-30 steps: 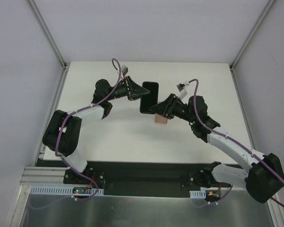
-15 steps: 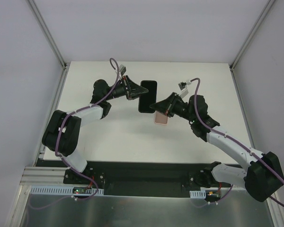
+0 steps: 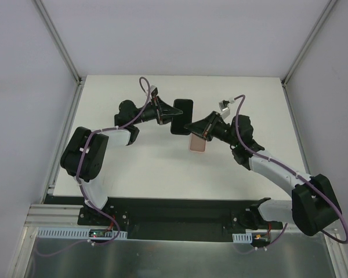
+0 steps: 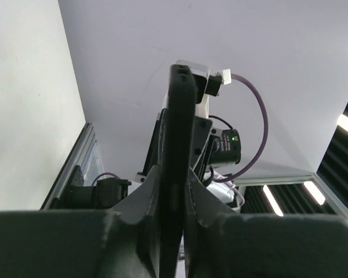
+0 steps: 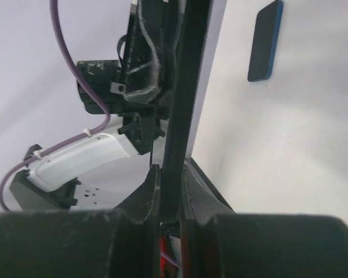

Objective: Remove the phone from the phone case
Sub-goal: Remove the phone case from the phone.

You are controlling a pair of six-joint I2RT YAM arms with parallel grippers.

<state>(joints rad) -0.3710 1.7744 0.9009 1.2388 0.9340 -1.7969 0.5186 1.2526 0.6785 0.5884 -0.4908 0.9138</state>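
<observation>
The phone (image 3: 181,116), black and glossy, hangs in the air above the table, gripped from both sides. My left gripper (image 3: 172,113) pinches its left edge. My right gripper (image 3: 191,125) pinches its lower right corner. Seen from the left wrist, the phone (image 4: 177,133) stands edge-on between the left gripper (image 4: 174,174) fingers, which press on both faces. From the right wrist, the phone (image 5: 184,110) runs edge-on through the shut right gripper (image 5: 169,171). The salmon-pink phone case (image 3: 197,144) lies flat on the table under the right gripper, apart from the phone.
The white table (image 3: 139,168) is walled by grey panels on the left, right and back. A purple cable (image 3: 239,116) loops over the right wrist. In the right wrist view a dark flat rectangle with a blue edge (image 5: 265,40) lies on the white surface.
The right gripper has shut on the phone's lower right corner. The phone has shifted slightly up and left. The left arm's elbow has swung up. The case stays put.
</observation>
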